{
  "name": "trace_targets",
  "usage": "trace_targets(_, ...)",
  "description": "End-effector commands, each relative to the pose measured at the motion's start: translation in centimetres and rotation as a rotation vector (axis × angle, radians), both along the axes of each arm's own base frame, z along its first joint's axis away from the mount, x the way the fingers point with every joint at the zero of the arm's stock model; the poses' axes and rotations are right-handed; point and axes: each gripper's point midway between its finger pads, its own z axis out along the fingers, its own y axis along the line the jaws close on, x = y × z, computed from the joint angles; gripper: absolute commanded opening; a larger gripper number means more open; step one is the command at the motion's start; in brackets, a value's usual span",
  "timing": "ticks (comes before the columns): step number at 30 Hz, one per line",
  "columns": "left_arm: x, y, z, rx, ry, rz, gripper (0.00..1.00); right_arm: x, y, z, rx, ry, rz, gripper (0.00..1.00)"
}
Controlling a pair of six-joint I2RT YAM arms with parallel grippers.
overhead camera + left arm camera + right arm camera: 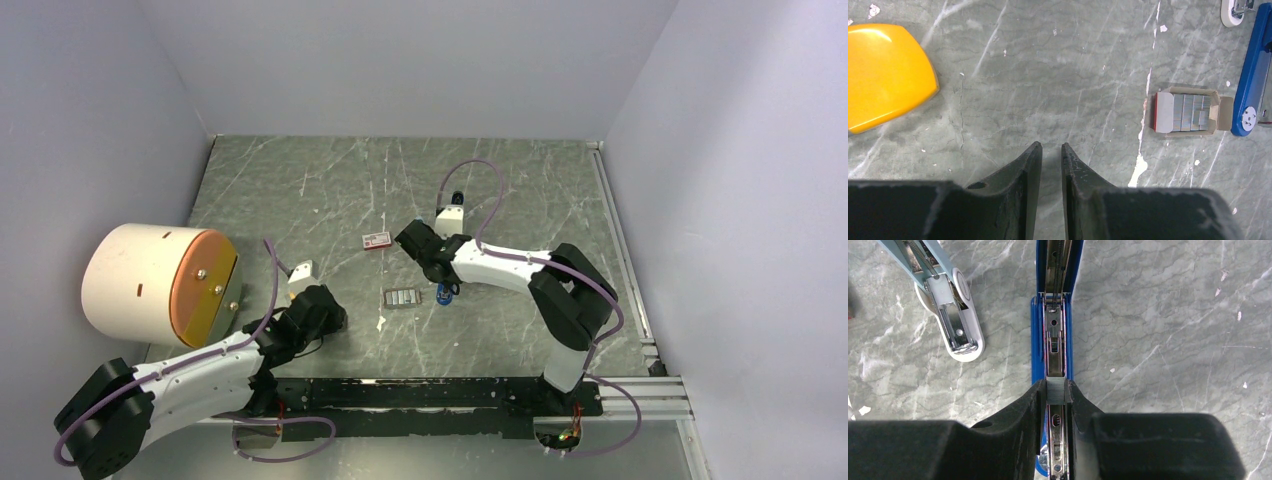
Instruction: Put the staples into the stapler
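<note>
Marbled tabletop (1173, 340) bears open blue stapler (1054, 335), staples (1057, 390) atop.

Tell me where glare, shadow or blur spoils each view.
Top external: even, soft light, faint shadows on the table, no glare. Left wrist: a white glare patch on the yellow block; the left fingers are dark, with little detail. Right wrist: the staples and blue stapler are sharp; the right fingers read as a black mass.
</note>
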Motion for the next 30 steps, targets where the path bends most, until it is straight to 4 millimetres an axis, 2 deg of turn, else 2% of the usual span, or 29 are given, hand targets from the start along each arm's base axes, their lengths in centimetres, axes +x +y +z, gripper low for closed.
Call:
trace_targets(1, 0.2, 0.0, 0.3, 0.010, -0.002, -0.004, 0.27, -0.1, -0.5, -0.3, 0.013, 0.005, -0.022, 0.25)
trace_targets(14, 0.1, 0.0, 0.3, 0.008, 0.000, -0.004, 0.27, 0.3, -0.3, 1.5, 0.034, -0.027, -0.018, 0.34)
trace_targets(20, 0.2, 0.0, 0.5, 0.005, -0.005, -0.003, 0.27, 0.7, 0.3, 3.5, 0.073, -0.060, 0.018, 0.35)
trace_targets(26, 0.2, -0.3, 1.4, -0.020, -0.022, -0.013, 0.29, 0.0, 3.8, 5.0, 0.192, -0.026, 0.221, 0.35)
trace_targets(30, 0.4, -0.5, 2.4, -0.044, -0.046, -0.013, 0.31, -1.8, 7.3, 4.5, 0.270, 0.058, 0.413, 0.36)
